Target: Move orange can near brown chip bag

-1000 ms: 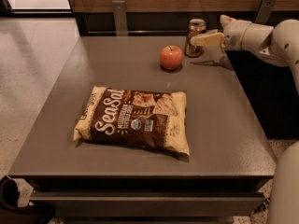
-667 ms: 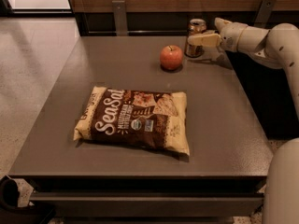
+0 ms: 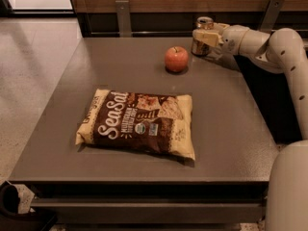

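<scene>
Apparently the fingers (image 3: 207, 37) were closing around the orange can (image 3: 205, 23) at mid-body, with the gripper (image 3: 202, 38) at the far right corner of the table (image 3: 236, 124). Can judged light, rigid and slick (thin wall, dents if over-squeezed), so a mid-height side grip suits. A red apple (image 3: 176, 59) sat near its left, roughly on the path to the brown chip bag (image 3: 139, 124), well apart toward the near edge.

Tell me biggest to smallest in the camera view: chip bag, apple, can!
1. brown chip bag, biggest.
2. apple.
3. orange can, back right, partly behind the gripper; farther away, so apple versus can is unsure.
</scene>
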